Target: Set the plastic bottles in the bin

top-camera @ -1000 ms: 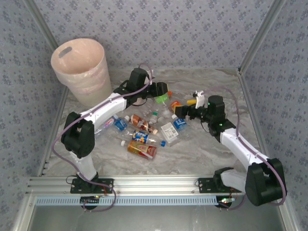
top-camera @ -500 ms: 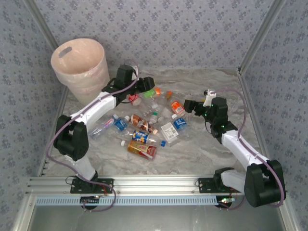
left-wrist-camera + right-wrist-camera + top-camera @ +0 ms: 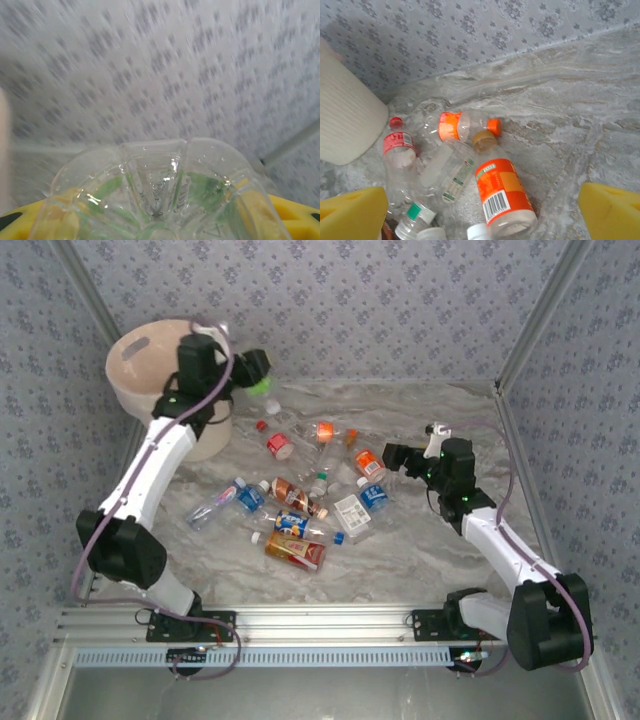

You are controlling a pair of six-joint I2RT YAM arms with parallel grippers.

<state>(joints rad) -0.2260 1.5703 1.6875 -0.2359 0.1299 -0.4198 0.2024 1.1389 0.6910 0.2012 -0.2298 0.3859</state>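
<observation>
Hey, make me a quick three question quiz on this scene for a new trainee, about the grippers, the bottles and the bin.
1. True or false: the right gripper is shut on a bottle.
2. What colour is the label of the bottle held in the left gripper? A red, B green, C blue.
3. Fill the gap: that held bottle is ___ the bin, not in it.
Key: 1 false, it stands open and empty. 2 B. 3 beside.
</observation>
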